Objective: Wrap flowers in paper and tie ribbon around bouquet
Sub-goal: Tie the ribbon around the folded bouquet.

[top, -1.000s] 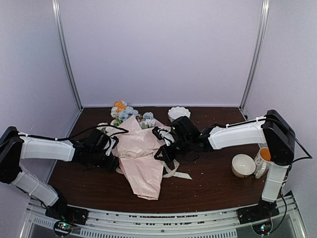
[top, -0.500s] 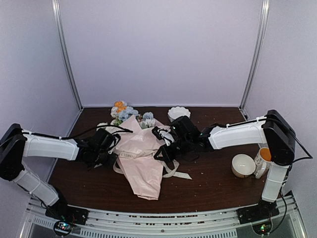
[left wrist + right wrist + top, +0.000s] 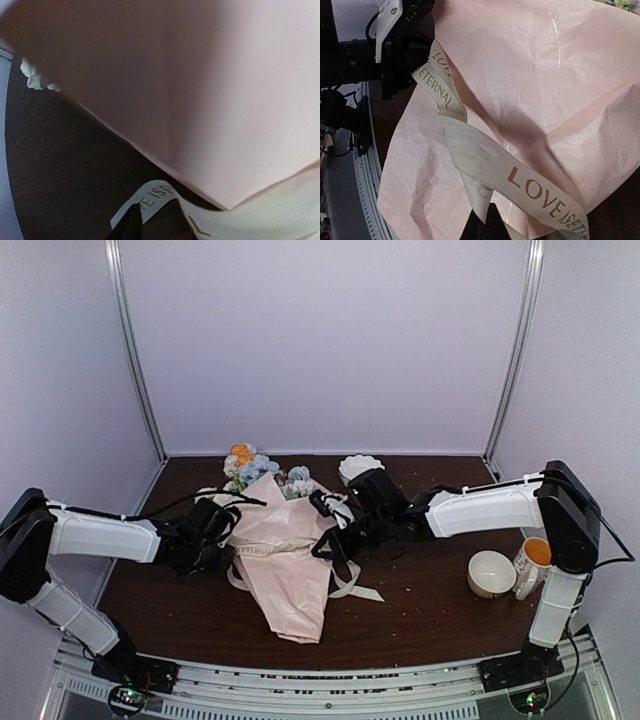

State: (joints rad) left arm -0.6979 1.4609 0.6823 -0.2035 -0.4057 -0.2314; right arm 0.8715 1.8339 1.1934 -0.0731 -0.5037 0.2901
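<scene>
The bouquet lies mid-table, its pale pink paper [image 3: 285,575] forming a cone with the flowers [image 3: 250,465] at the far end. The cream ribbon [image 3: 268,552] with gold lettering crosses the paper. My right gripper [image 3: 335,545] is at the cone's right edge, and its dark tips [image 3: 492,225] are shut on a folded part of the ribbon [image 3: 520,182]. My left gripper [image 3: 222,545] is at the cone's left edge. There the ribbon [image 3: 155,195] curls past one fingertip [image 3: 129,225], and its other end runs up to the right gripper. The left gripper's jaws are partly open.
A loose ribbon tail [image 3: 362,590] trails on the dark table right of the cone. A white scalloped dish [image 3: 360,467] stands behind the right gripper. A cream bowl [image 3: 490,573] and a mug [image 3: 530,562] stand by the right arm's base.
My left gripper has moved a little at the paper's left edge, where the ribbon lies, and its jaws have narrowed. The right gripper has barely shifted and still grips the ribbon.
</scene>
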